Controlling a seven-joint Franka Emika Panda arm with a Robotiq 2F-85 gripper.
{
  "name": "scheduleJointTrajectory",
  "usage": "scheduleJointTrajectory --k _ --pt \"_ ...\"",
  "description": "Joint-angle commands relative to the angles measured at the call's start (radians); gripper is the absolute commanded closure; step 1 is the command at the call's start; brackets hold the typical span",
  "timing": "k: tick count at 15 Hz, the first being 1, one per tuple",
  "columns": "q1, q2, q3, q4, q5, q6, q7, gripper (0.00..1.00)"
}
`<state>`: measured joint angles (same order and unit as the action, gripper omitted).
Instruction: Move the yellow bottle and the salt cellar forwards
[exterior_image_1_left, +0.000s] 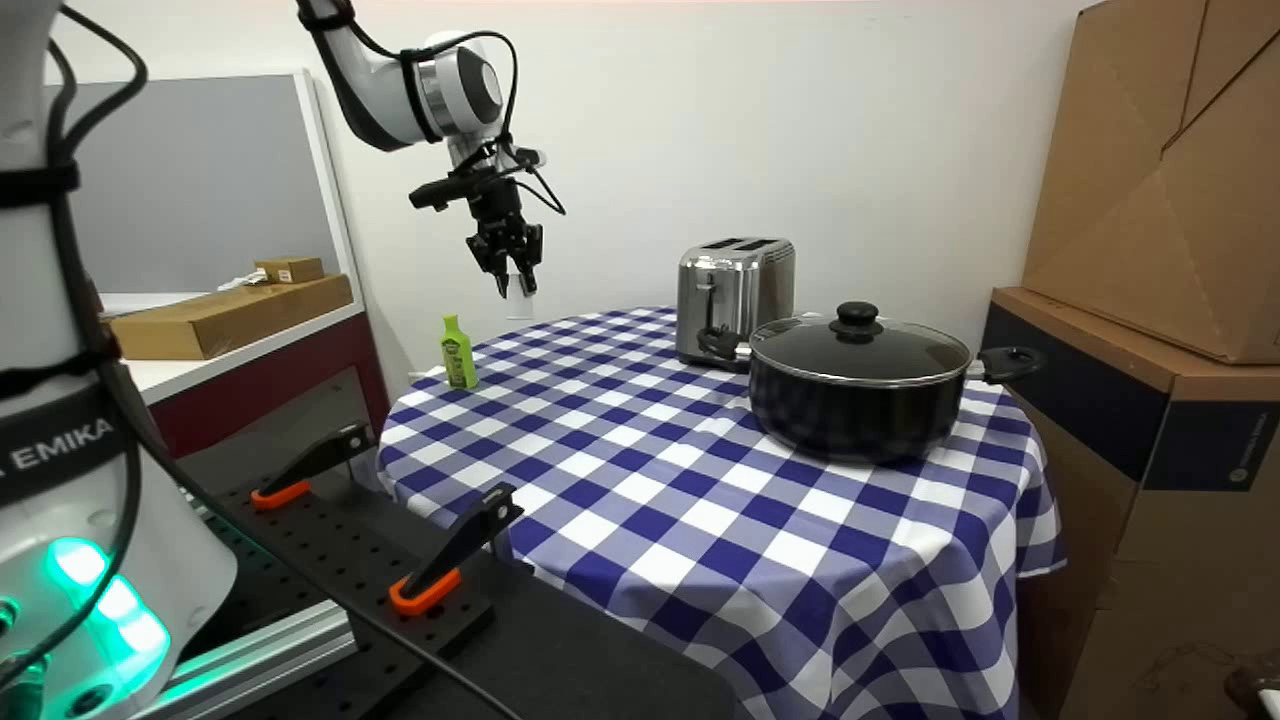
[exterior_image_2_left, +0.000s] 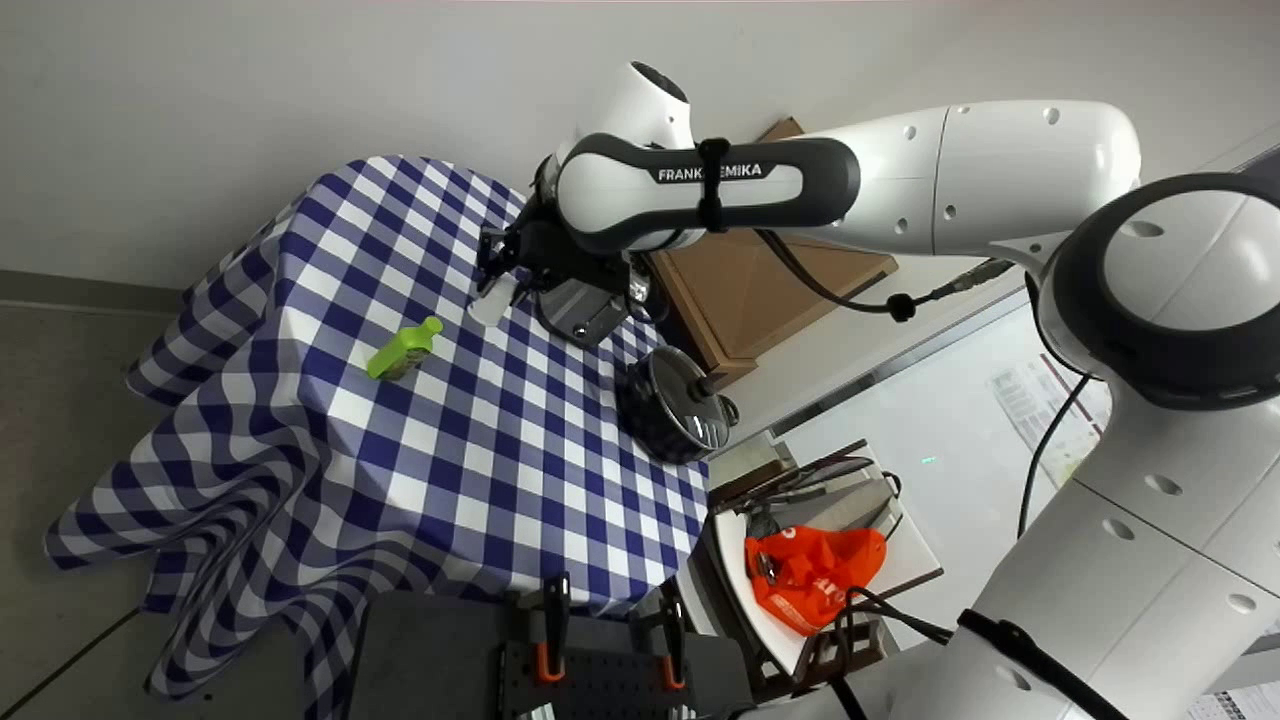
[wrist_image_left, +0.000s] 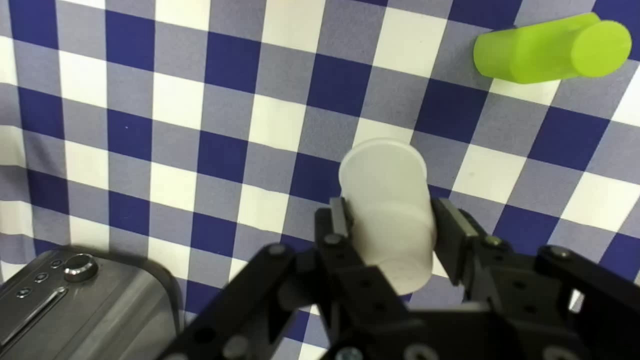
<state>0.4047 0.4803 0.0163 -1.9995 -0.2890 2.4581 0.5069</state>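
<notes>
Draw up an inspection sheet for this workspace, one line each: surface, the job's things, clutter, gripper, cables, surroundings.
Surface: blue-and-white checked cloth, hanging in folds past the edge.
Job's things: yellow bottle upright on the cloth; salt cellar, white, held above the cloth.
Clutter: metal toaster and lidded black pot, both on the cloth.
Gripper: the gripper has its jaws closed on the salt cellar, one on each side.
Cables: black cables strapped along the arm, with some loose loops.
Surroundings: stacked cardboard boxes; two orange-tipped clamps on a black perforated plate.
</notes>
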Motion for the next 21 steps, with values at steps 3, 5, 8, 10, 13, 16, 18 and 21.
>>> scheduleJointTrajectory --k 3,5,8,10,13,16,18,21 --pt "0.031 -0.093 -0.020 -0.155 -0.079 0.114 0.103 0.81" --pt "0.017 -0.098 -0.003 -0.175 -0.050 0.116 0.094 0.81" --pt "0.002 -0.076 -0.010 -0.184 -0.048 0.125 0.087 0.81" --pt "-0.001 -0.062 -0.020 -0.184 -0.062 0.129 0.085 0.81" --pt "-0.001 -0.027 -0.029 -0.166 -0.075 0.142 0.079 0.81" --pt "0.012 0.023 -0.030 -0.139 -0.079 0.161 0.063 0.81" --pt "0.025 0.049 -0.033 -0.130 -0.079 0.173 0.050 0.81" --pt "0.044 0.079 -0.041 -0.125 -0.079 0.185 0.032 0.81"
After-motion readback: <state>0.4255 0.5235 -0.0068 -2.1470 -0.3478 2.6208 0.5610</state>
